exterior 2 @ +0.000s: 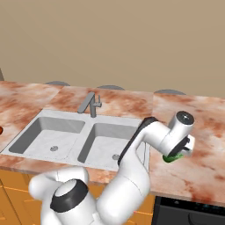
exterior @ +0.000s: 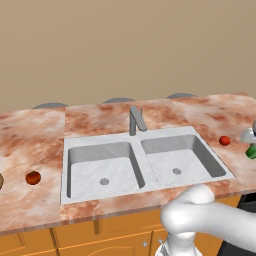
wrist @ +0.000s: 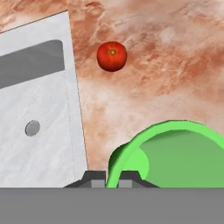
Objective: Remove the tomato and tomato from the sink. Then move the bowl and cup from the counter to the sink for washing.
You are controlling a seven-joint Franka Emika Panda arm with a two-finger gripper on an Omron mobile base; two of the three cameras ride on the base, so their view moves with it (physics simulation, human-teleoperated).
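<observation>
Right now I am holding the green cup (wrist: pixel 175 153) by its rim, the gripper (wrist: pixel 106 177) jaws pinched shut on the thin wall, one finger inside and one outside. In the right base view the cup (exterior 2: pixel 173 157) is hanging just under the hand, over the counter (exterior 2: pixel 193 127) at 3 o'clock of the sink (exterior 2: pixel 66 115).

I am judging the grip the weak point: a pinch on a tapered rim is letting the cup swing or slip if I am moving fast toward the right basin, and it could be dropping short onto the stone rather than inside. A low carry could also be clipping the sink edge or nudging the bright tomato (wrist: pixel 112 56), which is sitting at 11 o'clock of the cup in the hand view.

Counting: two tomatoes, both lying on the counter, the bright one (exterior: pixel 225 140) at 3 o'clock of the sink and the darker tomato (exterior: pixel 33 177) at 9 o'clock; one cup; two basins, one faucet (exterior: pixel 136 120).
</observation>
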